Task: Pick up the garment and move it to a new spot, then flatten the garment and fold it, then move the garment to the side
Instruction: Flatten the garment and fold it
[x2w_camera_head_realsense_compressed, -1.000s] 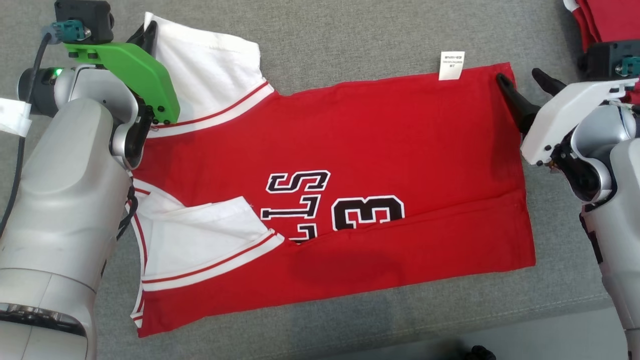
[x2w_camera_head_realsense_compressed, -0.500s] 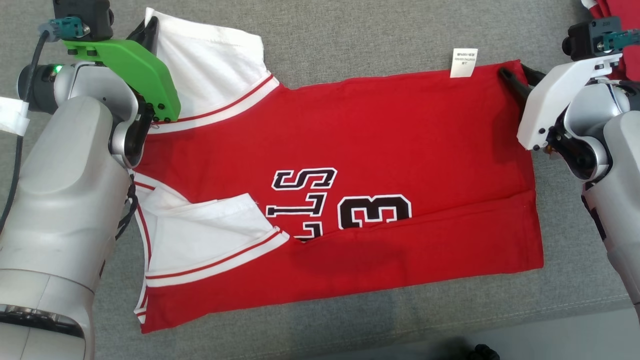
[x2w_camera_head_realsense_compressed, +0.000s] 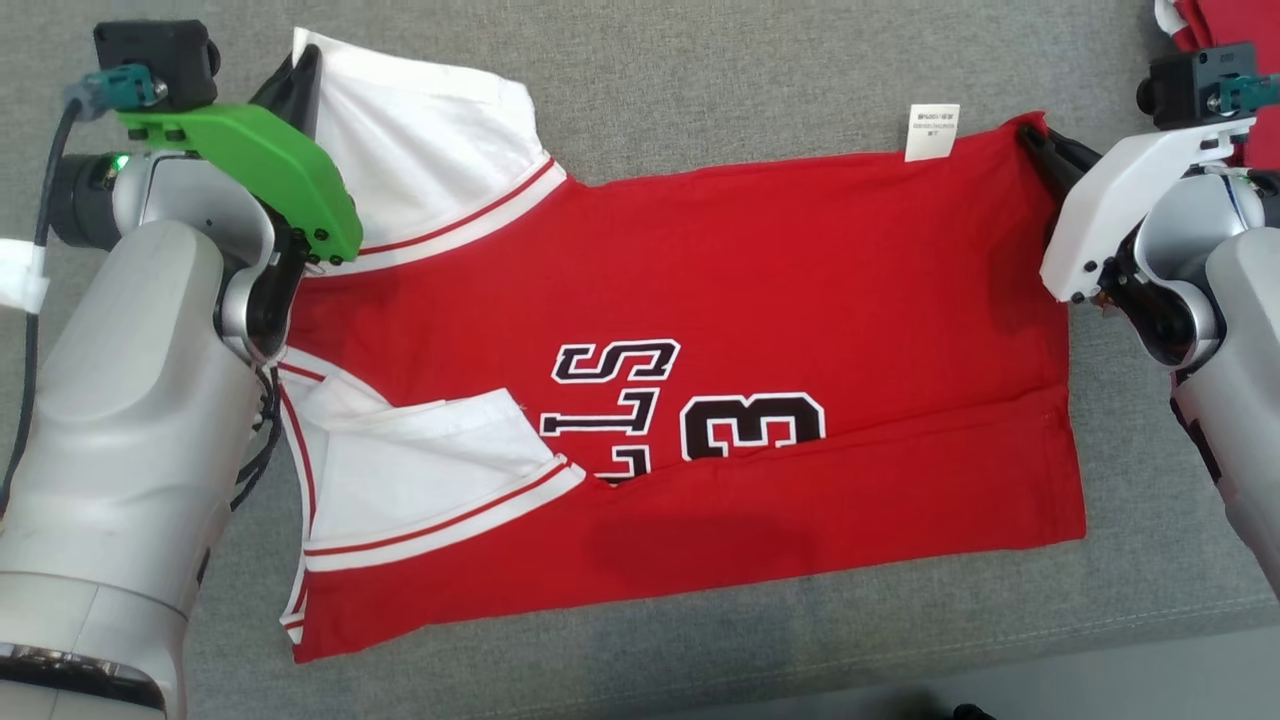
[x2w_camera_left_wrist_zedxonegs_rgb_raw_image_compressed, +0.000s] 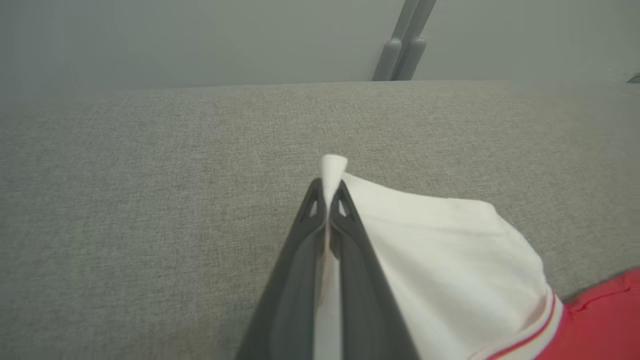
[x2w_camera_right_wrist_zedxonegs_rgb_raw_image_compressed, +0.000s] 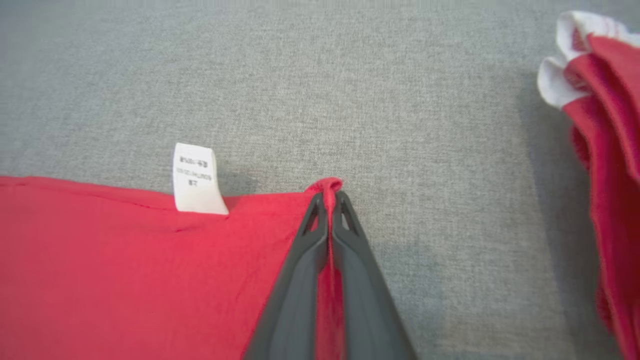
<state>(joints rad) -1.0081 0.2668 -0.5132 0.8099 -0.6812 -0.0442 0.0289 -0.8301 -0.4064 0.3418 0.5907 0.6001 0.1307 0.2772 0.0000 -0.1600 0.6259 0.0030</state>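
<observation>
Red jersey (x2w_camera_head_realsense_compressed: 760, 270) with white sleeves, spread flat across the grey cushion (x2w_camera_head_realsense_compressed: 700, 80)
The left gripper (x2w_camera_left_wrist_zedxonegs_rgb_raw_image_compressed: 329, 192) pinches a sleeve corner, the right gripper (x2w_camera_right_wrist_zedxonegs_rgb_raw_image_compressed: 328, 200) the hem corner; print shows "LLS" and "3", white label (x2w_camera_head_realsense_compressed: 932, 132) illegible

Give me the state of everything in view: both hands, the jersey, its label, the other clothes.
jersey: spread on the grey surface, near edge folded over the print.
left hand: shut on its white sleeve corner.
right hand: shut on its red hem corner.
label: flat, sticking out past the far edge.
other clothes: bunched, apart from the jersey.
</observation>
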